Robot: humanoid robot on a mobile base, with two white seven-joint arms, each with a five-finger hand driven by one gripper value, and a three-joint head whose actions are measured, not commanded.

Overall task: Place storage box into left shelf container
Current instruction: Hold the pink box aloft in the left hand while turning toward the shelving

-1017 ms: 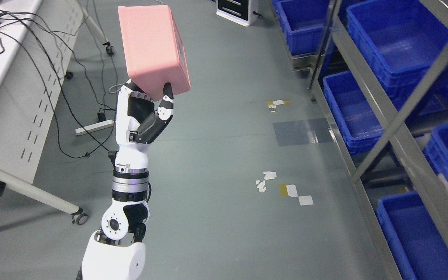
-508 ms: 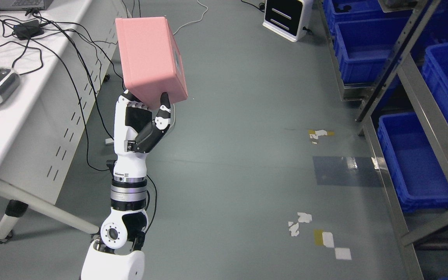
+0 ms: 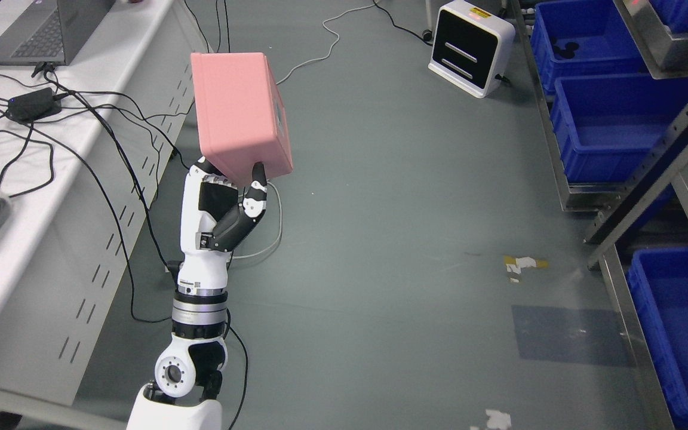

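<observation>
**Head view: pink box riding high on a low grip, bins well off to the right**

Head view is showing, at far left, a white worktop [image 3: 51, 155] carrying a laptop [image 3: 33, 30] and a tangle of black cables [image 3: 81, 113] that are trailing over its edge toward the floor. Just right of that, the left hand [image 3: 227, 200] is clamped on the bottom end of the pink storage box [image 3: 239, 113], thumb pressing one face and the other fingers hidden behind it. The box is standing tall above the hand and leaning slightly, so most of its bulk is sitting above the grip; a sharp turn or stop is likely to tip it out. The arm is also passing near the hanging cables, and a snag there looks possible. Farther right, a white floor unit [image 3: 469, 48] is standing in the aisle. At far right, the blue bins [image 3: 613, 119] are sitting in the metal shelf [image 3: 648, 179], well apart from the box. The slanted shelf brace is crossing in front of them, and the tall box could be striking it on the way in. The right hand is not showing.
</observation>
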